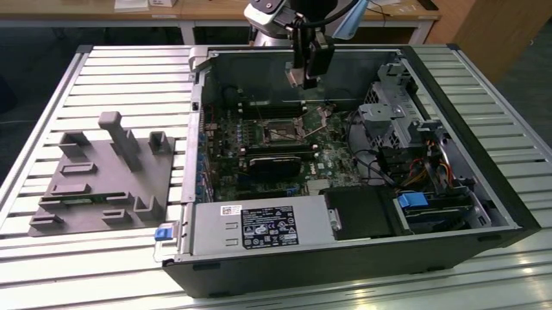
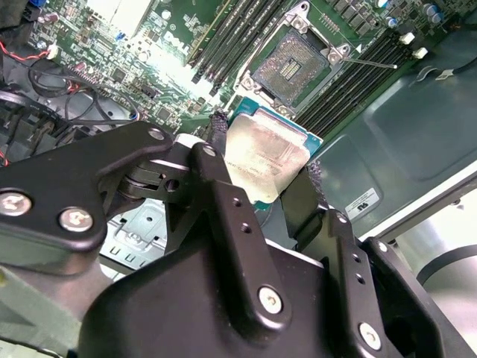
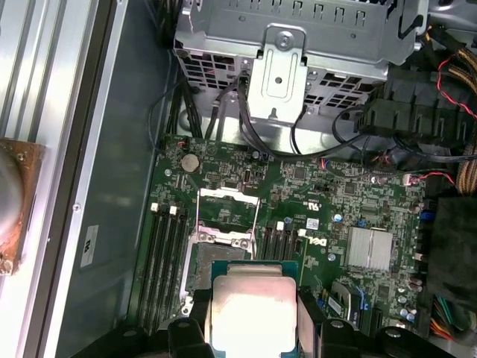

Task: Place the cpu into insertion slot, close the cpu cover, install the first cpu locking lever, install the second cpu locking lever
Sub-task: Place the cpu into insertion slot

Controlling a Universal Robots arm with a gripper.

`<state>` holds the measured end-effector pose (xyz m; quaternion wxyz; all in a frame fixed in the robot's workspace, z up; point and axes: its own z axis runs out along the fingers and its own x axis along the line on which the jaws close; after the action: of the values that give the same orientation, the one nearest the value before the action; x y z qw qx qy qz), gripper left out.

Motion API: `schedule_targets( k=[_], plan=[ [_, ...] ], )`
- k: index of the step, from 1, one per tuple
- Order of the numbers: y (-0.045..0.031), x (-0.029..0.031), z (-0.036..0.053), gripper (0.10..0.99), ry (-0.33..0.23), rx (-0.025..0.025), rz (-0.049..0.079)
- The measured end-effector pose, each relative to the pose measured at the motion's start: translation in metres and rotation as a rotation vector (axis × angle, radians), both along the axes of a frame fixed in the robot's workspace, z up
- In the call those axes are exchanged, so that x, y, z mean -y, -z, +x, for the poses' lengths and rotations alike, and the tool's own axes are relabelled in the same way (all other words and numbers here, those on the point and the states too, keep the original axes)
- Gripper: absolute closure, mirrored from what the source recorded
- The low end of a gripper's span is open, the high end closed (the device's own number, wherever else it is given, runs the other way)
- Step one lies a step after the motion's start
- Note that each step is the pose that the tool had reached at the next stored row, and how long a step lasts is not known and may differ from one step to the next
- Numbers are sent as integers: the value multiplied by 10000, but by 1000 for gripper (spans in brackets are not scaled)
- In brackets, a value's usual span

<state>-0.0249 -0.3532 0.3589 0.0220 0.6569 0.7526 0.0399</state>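
My gripper (image 2: 264, 153) is shut on the cpu (image 2: 261, 160), a pale silver square chip pinched by its edges between the two black fingers (image 2: 218, 134). I hold it in the air above the motherboard, short of the insertion slot (image 2: 297, 66), whose dark centre lies uncovered. In the first wrist view the cpu (image 3: 252, 306) hangs just beside the insertion slot (image 3: 212, 261). The cpu cover (image 3: 227, 216) stands swung open at the slot's far side. A thin lever rod (image 2: 373, 65) sticks out beside the socket. In the exterior view my gripper (image 1: 308, 76) hovers over the case's back part, above the slot (image 1: 280, 134).
The open computer case (image 1: 483, 194) lies on a slatted table. A black block (image 1: 274, 166) sits near the socket, and a metal drive cage (image 3: 298, 45) and cables (image 1: 388, 169) are to the exterior view's right. A grey fixture tray (image 1: 103, 174) lies outside the case on the exterior view's left.
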Motion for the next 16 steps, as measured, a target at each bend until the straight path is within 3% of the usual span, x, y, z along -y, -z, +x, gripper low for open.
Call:
schedule_targets(
  k=[16],
  plan=[
    [35, 0, 0, 549, 17, 0, -1]
  ],
)
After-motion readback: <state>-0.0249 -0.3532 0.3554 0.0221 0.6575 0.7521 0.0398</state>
